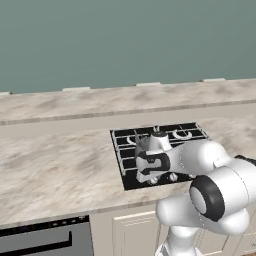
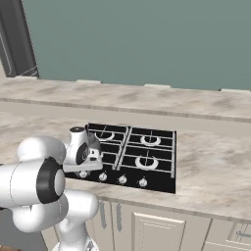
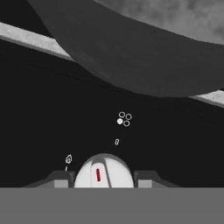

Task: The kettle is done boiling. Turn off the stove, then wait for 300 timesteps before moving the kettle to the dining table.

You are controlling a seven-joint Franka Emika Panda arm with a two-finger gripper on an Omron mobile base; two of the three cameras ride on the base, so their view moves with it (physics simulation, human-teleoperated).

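The black stove (image 1: 187,132) (image 2: 147,152) lies in the lower marble counter. My gripper (image 3: 103,180) reaches down at its front left corner, seen also from the base views (image 1: 150,176) (image 2: 84,170). Its two fingertips (image 3: 61,179) press against both sides of a silver knob (image 3: 103,168) with a red mark, so it is shut on that knob. The kettle (image 3: 131,52) looms just beyond as a dark grey rounded body, and a bit of it peeks out behind the hand (image 1: 142,144). The dining table (image 1: 100,100) (image 2: 147,95) is the raised marble slab along the back.
Three more silver knobs (image 2: 122,180) run along the stove's front edge to the right of the hand. A grey-fronted oven (image 1: 45,240) sits under the counter to the left. Cream cabinet doors (image 2: 157,230) are below the stove. Marble counter (image 1: 55,165) stretches to the left.
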